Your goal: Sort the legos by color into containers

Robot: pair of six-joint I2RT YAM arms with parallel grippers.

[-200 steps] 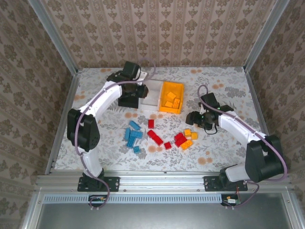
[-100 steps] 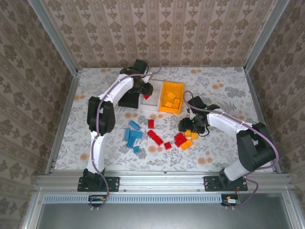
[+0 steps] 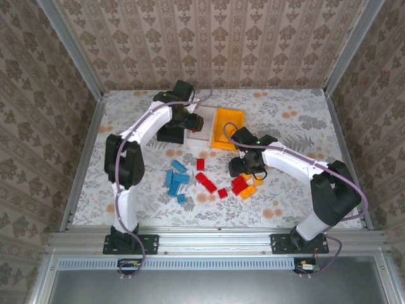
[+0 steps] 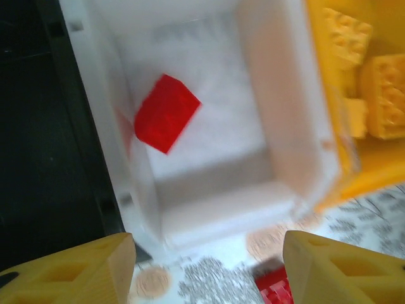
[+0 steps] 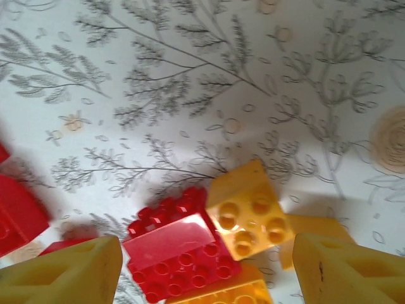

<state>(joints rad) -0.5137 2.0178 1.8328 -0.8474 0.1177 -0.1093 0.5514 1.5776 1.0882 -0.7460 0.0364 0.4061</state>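
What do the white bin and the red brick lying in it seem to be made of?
The white bin looks like moulded plastic: smooth walls, rounded corners, a faint red reflection suggesting slight gloss. The red brick looks like hard plastic: uniform saturated colour, flat faces; blur hides finer finish.

No legible text, label, brand, number or sign anywhere: none on the legos (image 3: 205,182), the containers (image 3: 231,111), the floral table (image 3: 297,120) or the patterned walls (image 3: 209,44).

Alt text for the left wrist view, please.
One red brick is inside the white bin, seen from above. The black bin adjoins at picture left, the orange-yellow bin holding yellow bricks at picture right. The left gripper hangs open and empty.
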